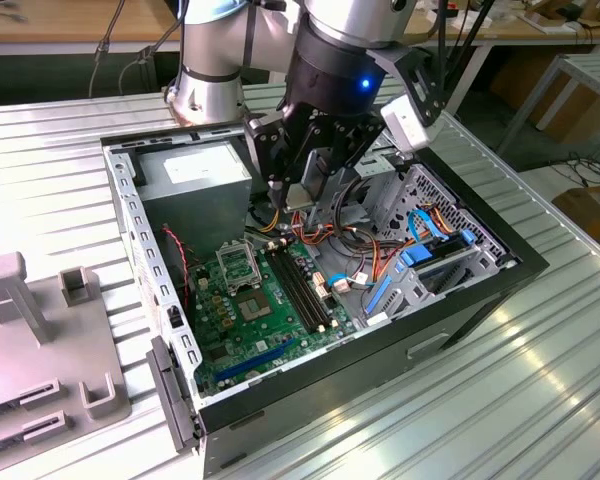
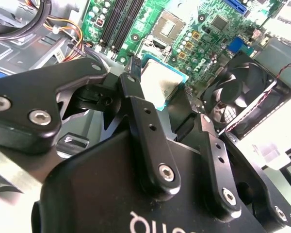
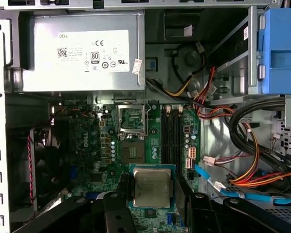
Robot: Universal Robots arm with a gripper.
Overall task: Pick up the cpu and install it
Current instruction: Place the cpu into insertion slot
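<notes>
Clamping the small flat square cpu [image 3: 152, 187] with a dull grey metal top, the black end effector [image 3: 153, 195] has its fingers [image 3: 183, 196] drawn narrow on two opposite edges of the chip, which hangs clear above the green motherboard [image 3: 94, 141]. In the exterior view the end effector [image 1: 305, 195] reaches down into the open black-and-silver computer case [image 1: 380, 345], which lies on the ribbed metal counter [image 1: 560, 360].

The bare square processor socket [image 3: 131, 152] lies lower on the board. Judging from the first wrist view, it sits a little toward the grey box-shaped power supply [image 3: 82, 58] from the held chip. The cpu is square and has no long axis, and its edges look roughly parallel to the socket's.

Room around the socket is tight. The shiny hinged metal frame [image 3: 132, 119] appears swung open on the power-supply side, and the long black memory slots [image 3: 172, 138] run just beside the socket. The round black fan [image 3: 41, 155] sits on the other side. A bundle of orange, yellow and black cables [image 3: 242, 170] lies beyond the slots, well apart from the socket.
</notes>
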